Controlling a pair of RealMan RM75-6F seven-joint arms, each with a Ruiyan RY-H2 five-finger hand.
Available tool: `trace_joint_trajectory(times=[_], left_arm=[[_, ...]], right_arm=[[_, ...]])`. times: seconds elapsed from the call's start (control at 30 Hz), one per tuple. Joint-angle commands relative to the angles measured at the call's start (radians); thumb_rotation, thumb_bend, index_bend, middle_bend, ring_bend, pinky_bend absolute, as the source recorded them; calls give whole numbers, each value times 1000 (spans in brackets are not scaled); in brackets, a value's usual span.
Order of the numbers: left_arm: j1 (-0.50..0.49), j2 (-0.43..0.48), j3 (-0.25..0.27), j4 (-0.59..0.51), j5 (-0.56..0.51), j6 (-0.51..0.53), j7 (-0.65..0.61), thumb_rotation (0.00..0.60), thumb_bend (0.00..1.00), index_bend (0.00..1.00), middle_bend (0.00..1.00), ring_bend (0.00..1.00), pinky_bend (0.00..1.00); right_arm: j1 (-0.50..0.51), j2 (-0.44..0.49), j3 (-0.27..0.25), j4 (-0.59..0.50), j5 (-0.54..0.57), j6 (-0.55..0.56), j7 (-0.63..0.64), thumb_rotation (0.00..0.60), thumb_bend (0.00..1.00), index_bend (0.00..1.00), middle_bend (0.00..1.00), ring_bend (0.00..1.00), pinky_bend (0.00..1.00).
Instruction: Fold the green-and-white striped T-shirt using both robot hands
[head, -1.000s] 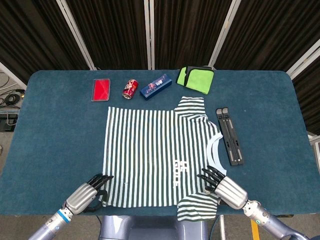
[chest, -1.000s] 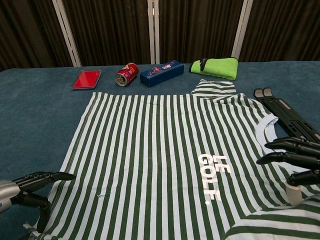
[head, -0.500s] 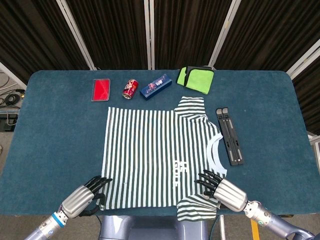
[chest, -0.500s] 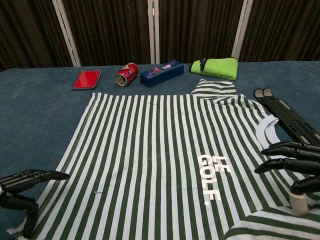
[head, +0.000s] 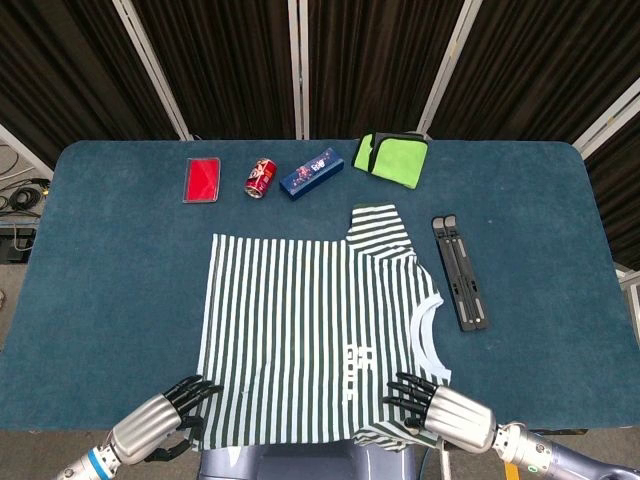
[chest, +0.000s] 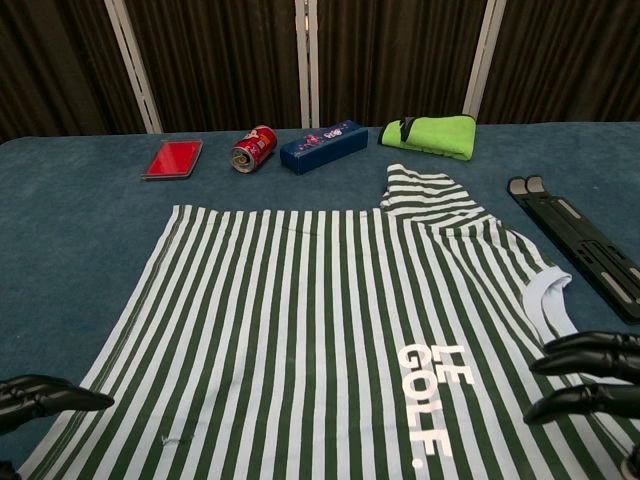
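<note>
Your green-and-white striped cotton T-shirt (head: 310, 330) lies flat across the lower middle of the blue felt-covered table (head: 100, 260), with its hem to the left, its white-ribbed neck to the right and its lower edge hanging at the near table edge. In the head view your left hand (head: 160, 420) sits at the bottom left, its dark fingers (head: 192, 386) reaching over the shirt's near hem corner; whether they pinch the cloth you cannot tell. Your right hand (head: 440, 410) sits at the bottom right, fingers spread narrowly and lying on the near sleeve beside the collar; a grip cannot be told there either.

Along the top of the frame stand a flat red rectangular case (head: 202, 180), a red drink can on its side (head: 261, 178), a dark blue oblong box (head: 312, 172) and a folded lime-green cloth (head: 392, 158). A black folding metal stand (head: 460, 272) lies just right of the shirt.
</note>
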Motion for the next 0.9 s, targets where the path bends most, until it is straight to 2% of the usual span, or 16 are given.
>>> trace_joint_trajectory(times=[0.03, 0.57, 0.9], left_arm=[[11, 9, 18, 6, 31, 38, -6, 600, 611, 789, 0, 0, 0], [32, 25, 66, 5, 101, 82, -27, 600, 611, 789, 15, 0, 0], [37, 29, 78, -3, 106, 67, -27, 600, 611, 789, 15, 0, 0]], right_arm=[[8, 28, -20, -48, -29, -10, -21, 600, 405, 741, 142, 0, 0], [-4, 82, -55, -123, -111, 0, -79, 600, 405, 741, 142, 0, 0], [-12, 93, -60, -139, -134, -2, -91, 600, 405, 742, 141, 0, 0]])
